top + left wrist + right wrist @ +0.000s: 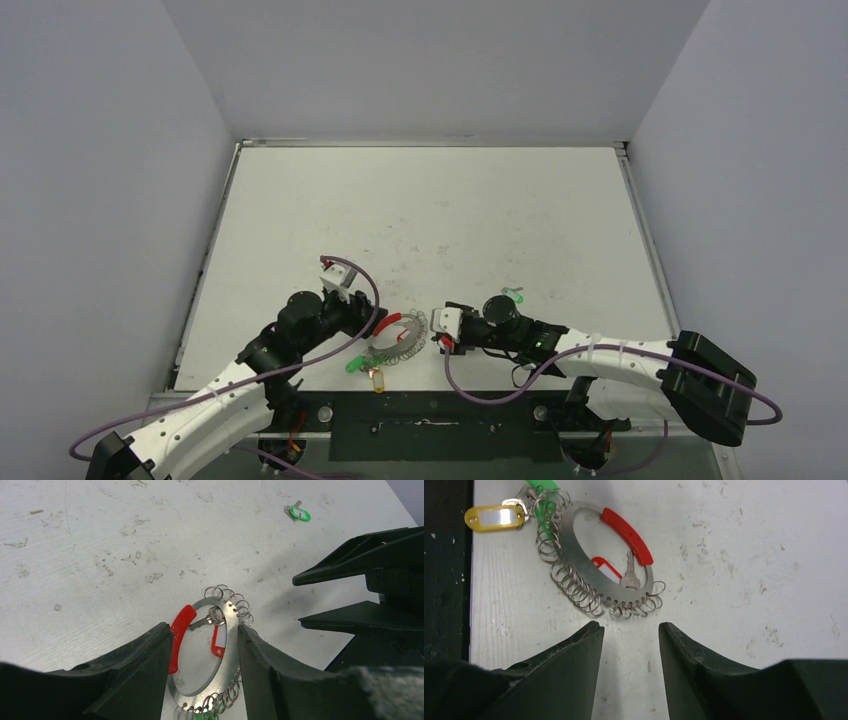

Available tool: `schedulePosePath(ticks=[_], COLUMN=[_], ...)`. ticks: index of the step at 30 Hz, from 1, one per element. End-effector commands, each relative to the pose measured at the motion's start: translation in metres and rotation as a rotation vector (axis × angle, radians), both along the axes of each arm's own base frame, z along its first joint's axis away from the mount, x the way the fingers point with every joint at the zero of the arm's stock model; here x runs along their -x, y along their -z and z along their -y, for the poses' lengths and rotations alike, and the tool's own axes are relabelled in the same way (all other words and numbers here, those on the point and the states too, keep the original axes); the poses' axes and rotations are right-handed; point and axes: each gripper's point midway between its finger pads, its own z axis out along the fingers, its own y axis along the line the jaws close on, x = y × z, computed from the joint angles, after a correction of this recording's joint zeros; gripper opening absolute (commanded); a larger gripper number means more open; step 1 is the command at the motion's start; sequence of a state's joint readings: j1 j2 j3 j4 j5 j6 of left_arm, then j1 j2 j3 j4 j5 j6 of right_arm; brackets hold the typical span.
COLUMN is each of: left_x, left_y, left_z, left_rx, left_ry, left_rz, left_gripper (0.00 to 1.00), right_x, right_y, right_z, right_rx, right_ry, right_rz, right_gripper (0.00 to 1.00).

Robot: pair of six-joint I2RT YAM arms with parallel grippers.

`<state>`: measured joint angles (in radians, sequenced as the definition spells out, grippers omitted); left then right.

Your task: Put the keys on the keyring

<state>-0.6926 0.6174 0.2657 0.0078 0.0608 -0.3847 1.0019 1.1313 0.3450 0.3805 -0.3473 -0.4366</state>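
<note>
Across the worktop (430,210) we see the left tool (202,630) open, empty, fingers above and short of the keyring (570,550); the right tool (629,627) is open, empty, just short of it. The red key (606,570) lies inside the ring, the yellow key (496,517) sits at its loops, and one green key (298,513) lies well apart.

A lab bench: scuffed white table (430,220) boxed by plain grey walls (100,200).

We noted silvery keyring (574,555), red segment (628,534); red-tagged key (605,569) inside; yellow-tagged key (494,517) and green-tagged key (352,366) at near side; second green key (299,514) farther right; white table (450,210), grey scuffs.
</note>
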Motion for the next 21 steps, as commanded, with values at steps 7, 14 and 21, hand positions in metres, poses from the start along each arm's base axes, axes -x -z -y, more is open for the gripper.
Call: schedulePosePath(ticks=[7,14,21], left_x=[0.0,-0.001,-0.001], left_y=[-0.003,0.0,0.001], left_z=[-0.002,0.0,0.0], left_rx=[0.021,0.015,0.018], left_ry=[-0.018,-0.018,-0.019], left_rz=[0.005,-0.008,-0.011], left_gripper=[0.49,0.49,0.49], right_x=[0.014,0.009,0.005], right_y=[0.047,0.063,0.068], right_z=[-0.002,-0.01,-0.012], right_rx=[0.201,0.245,0.254], right_ry=[-0.078,-0.042,-0.031], right_rz=[0.059,0.088,0.103], right_gripper=[0.4,0.34,0.33])
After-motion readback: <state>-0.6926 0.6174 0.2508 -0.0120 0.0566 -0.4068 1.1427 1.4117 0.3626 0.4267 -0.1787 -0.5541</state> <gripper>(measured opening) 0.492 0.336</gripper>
